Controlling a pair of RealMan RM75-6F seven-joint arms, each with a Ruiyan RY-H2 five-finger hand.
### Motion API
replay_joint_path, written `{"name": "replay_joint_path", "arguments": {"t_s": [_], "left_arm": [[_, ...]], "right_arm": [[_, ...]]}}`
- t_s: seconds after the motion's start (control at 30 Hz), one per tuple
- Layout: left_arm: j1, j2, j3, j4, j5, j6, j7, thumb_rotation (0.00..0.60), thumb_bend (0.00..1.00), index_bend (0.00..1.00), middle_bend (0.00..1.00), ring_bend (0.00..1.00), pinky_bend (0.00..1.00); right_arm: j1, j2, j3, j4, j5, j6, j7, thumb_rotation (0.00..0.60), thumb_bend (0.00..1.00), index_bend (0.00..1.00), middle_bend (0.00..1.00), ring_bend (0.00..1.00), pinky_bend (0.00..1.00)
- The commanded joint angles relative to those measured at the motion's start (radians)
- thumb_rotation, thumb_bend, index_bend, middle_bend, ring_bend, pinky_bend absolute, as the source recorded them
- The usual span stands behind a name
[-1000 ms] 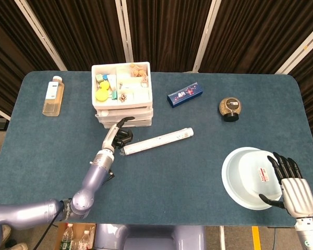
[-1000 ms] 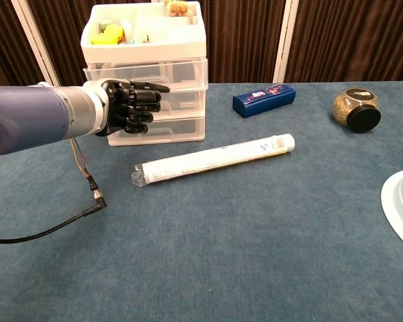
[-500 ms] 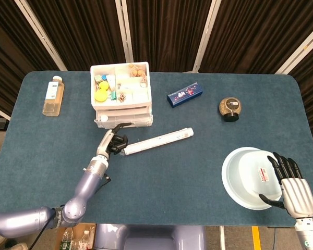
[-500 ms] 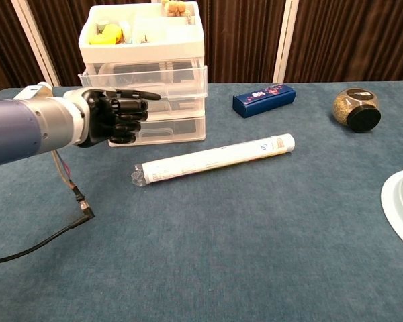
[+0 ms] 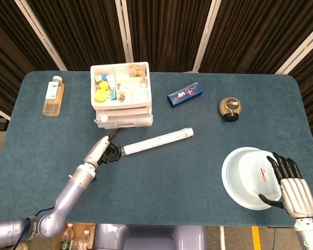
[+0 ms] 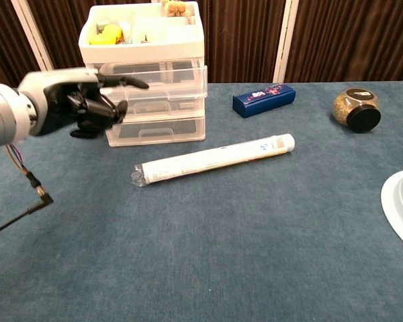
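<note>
My left hand (image 5: 105, 150) (image 6: 80, 102) hovers just in front of the white drawer unit (image 5: 121, 94) (image 6: 154, 80), left of its drawers. Its fingers are curled in with one stretched out toward the top drawer front, and it holds nothing. A long white tube (image 5: 156, 141) (image 6: 215, 159) lies on the blue table just right of this hand. My right hand (image 5: 292, 190) rests at the near right rim of the white bowl (image 5: 240, 179), fingers straight and apart, holding nothing. The chest view does not show it.
The unit's open top tray holds several small items. A bottle (image 5: 52, 95) lies at the far left. A dark blue box (image 5: 184, 94) (image 6: 263, 99) and a round jar (image 5: 229, 108) (image 6: 354, 109) sit at the back right. The bowl's edge (image 6: 399, 201) shows in the chest view.
My left hand has drawn back from the drawer fronts, toward the near left, and sits higher in the chest view. The right hand, the tube and the bowl have not moved.
</note>
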Motion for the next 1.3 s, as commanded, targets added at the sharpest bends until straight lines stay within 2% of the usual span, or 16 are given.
{"name": "replay_joint_path", "arguments": {"t_s": [0.03,0.17,0.37,0.57,0.87,1.0,1.13,1.3], "left_arm": [[-0.02,0.026,0.037,-0.045,0.072,0.152,0.216,0.6,0.7,0.12,0.98,0.94,0.96],[-0.065,0.026,0.003,-0.075,0.013,0.215,0.356,0.6,0.7,0.15,0.99,0.95,0.96],[-0.16,0.038,-0.069,-0.071,-0.244,0.251,0.532,0.6,0.71,0.2,1.0,0.96,0.97],[-0.234,0.026,-0.094,-0.032,-0.379,0.293,0.64,0.6,0.71,0.19,1.0,0.96,0.97],[-0.289,0.015,-0.122,0.027,-0.557,0.275,0.682,0.6,0.71,0.22,1.0,0.96,0.97],[-0.299,0.017,-0.12,0.027,-0.588,0.262,0.684,0.6,0.71,0.24,1.0,0.96,0.97],[-0.302,0.027,-0.125,0.005,-0.632,0.235,0.67,0.6,0.72,0.31,1.0,0.97,0.98],[-0.302,0.048,-0.112,-0.035,-0.616,0.224,0.655,0.6,0.72,0.36,1.0,0.97,0.98]], "right_arm": [[0.0,0.001,0.0,-0.001,0.002,-0.002,0.0,0.6,0.11,0.0,0.0,0.0,0.0],[0.0,0.0,0.0,-0.001,0.001,-0.001,-0.002,0.6,0.11,0.0,0.0,0.0,0.0],[0.0,0.002,0.001,-0.002,0.004,-0.002,0.004,0.6,0.11,0.0,0.0,0.0,0.0],[0.001,0.003,0.0,-0.002,0.005,-0.005,0.007,0.6,0.11,0.0,0.0,0.0,0.0],[0.001,0.005,0.0,-0.003,0.007,-0.008,0.011,0.6,0.11,0.0,0.0,0.0,0.0],[0.001,0.005,0.001,-0.002,0.007,-0.007,0.011,0.6,0.11,0.0,0.0,0.0,0.0],[0.001,0.006,0.001,-0.003,0.006,-0.006,0.013,0.6,0.11,0.0,0.0,0.0,0.0],[0.001,0.007,0.002,-0.004,0.008,-0.006,0.017,0.6,0.11,0.0,0.0,0.0,0.0]]}}
